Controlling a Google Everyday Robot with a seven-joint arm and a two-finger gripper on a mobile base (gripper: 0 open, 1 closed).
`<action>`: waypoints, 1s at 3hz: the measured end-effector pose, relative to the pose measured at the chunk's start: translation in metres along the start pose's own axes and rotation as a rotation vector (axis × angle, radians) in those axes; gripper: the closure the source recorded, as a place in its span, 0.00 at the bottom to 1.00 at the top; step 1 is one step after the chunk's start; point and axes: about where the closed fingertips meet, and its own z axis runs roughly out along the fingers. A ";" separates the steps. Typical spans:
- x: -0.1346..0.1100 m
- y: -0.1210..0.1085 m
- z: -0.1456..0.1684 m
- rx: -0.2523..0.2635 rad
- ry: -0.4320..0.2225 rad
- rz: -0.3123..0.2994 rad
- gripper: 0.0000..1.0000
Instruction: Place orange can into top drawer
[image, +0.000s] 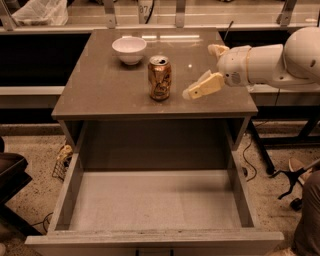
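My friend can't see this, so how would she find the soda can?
Look at the brown tabletop above the open top drawer. Near its middle stands the orange can, with the white bowl behind it and the robot's open hand just right of it in the picture. It is the only tall, shiny copper thing there.
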 end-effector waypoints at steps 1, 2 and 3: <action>0.000 -0.005 0.033 -0.047 -0.069 0.029 0.00; 0.000 -0.005 0.033 -0.047 -0.069 0.029 0.00; -0.001 -0.011 0.062 -0.087 -0.129 0.050 0.00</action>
